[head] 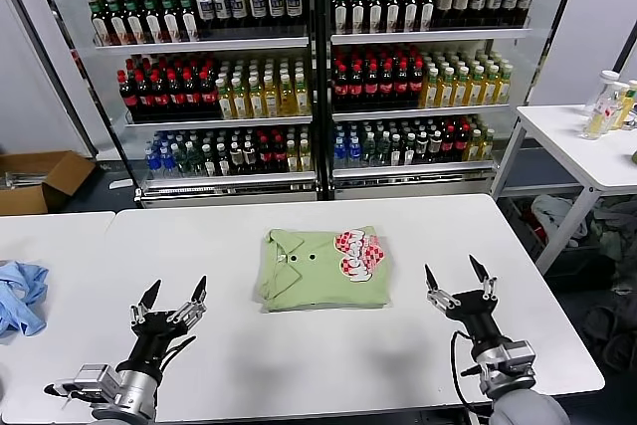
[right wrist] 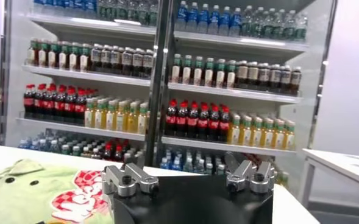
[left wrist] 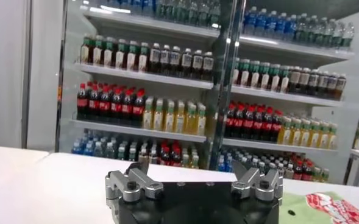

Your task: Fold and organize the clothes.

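- I see the polo shirt (head: 323,268) lying folded into a compact rectangle on the white table (head: 299,365), collar and buttons on its left half, the red-and-white checkered print on its right half.
- The shirt sits between my two grippers and a little farther out from me than either of them; neither one touches it.
- My left gripper (head: 171,303) hovers over the table near the front edge, to the left of the shirt and apart from it, its fingers spread wide and holding nothing.
- In the left wrist view, a corner of the shirt (left wrist: 331,208) with the checkered print shows beyond the gripper body.
- My right gripper (head: 458,281) hovers on the opposite side of the shirt, just off its right edge, fingers likewise spread and empty.
- In the right wrist view, the shirt (right wrist: 39,192) fills the table area beside the gripper, buttons and print visible.
- A crumpled light blue cloth (head: 20,296) lies well off to the left of my left gripper, near the table's edge.
- Beyond the table stand shelves of bottled drinks (head: 318,57). A cardboard box (head: 40,181) sits on the floor far left, and a second white table (head: 587,141) with bottles is far right.
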Available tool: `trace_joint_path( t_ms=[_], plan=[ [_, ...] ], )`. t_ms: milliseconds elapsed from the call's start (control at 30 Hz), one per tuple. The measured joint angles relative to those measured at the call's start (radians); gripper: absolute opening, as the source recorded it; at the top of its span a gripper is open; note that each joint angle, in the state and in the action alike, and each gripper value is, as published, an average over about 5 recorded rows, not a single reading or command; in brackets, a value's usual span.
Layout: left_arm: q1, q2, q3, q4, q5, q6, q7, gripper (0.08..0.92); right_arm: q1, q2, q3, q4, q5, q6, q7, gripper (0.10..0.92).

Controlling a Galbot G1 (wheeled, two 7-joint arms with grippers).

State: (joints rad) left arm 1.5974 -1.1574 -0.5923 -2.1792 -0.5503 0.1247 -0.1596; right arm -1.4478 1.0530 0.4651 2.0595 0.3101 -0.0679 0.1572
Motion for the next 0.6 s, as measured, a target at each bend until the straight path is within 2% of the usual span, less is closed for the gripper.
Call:
trace_joint_path(
  t_ms=[600],
  plan=[
    [0.022,-0.002,-0.012,-0.032,0.042,-0.012,0.02,0.823,-0.09,-0.022,0.062,0.098,-0.008,-0.019,0.048,0.822]
  ],
)
